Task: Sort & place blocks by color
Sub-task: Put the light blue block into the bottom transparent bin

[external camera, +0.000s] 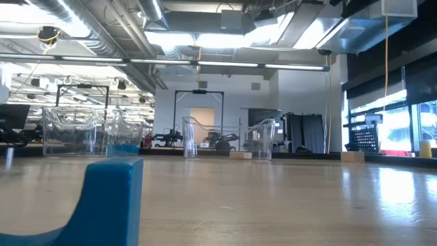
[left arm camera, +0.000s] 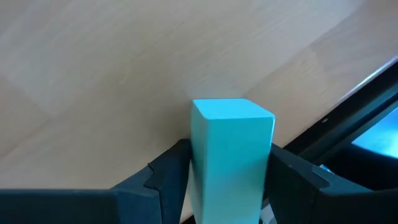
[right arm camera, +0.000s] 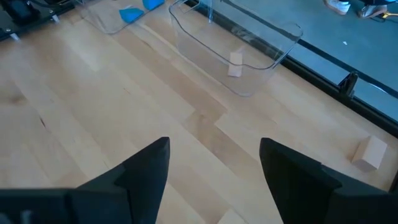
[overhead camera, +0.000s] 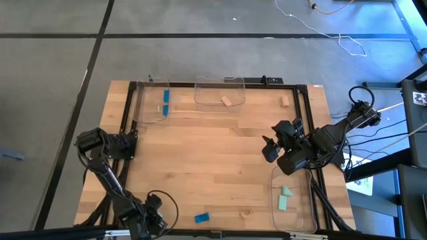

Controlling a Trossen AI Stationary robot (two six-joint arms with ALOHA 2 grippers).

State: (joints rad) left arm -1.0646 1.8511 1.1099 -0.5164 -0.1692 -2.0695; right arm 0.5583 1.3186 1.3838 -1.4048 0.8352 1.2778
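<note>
A pale blue-green block [left arm camera: 231, 162] stands on end between the fingers of my left gripper [left arm camera: 230, 149], which is open around it at the table's near left edge [overhead camera: 148, 225]. In the high view the arm hides this block. A bright blue block [overhead camera: 201, 217] lies flat on the table near the front edge, looming close in the low view [external camera: 102, 198]. A tan block [overhead camera: 285, 101] lies loose at the far right. My right gripper [right arm camera: 214, 146] hangs open over the table's right side [overhead camera: 270, 148], with nothing between its fingers. My left gripper has the block's two opposite long sides [left arm camera: 198, 168] between its two fingers, low on the block. The fingers come steeply from above. The block stands upright with its top end [left arm camera: 231, 111] showing. The fingers hide its base, so I cannot tell whether it rests on the table.
A clear tray [overhead camera: 152, 113] at the far left holds two blue blocks [overhead camera: 165, 97]. Another tray [overhead camera: 220, 87] at the far middle holds a tan block [overhead camera: 226, 101]. A third [overhead camera: 300, 213] at the near right holds two mint blocks [overhead camera: 285, 198]. A black frame [overhead camera: 127, 113] edges the table.
</note>
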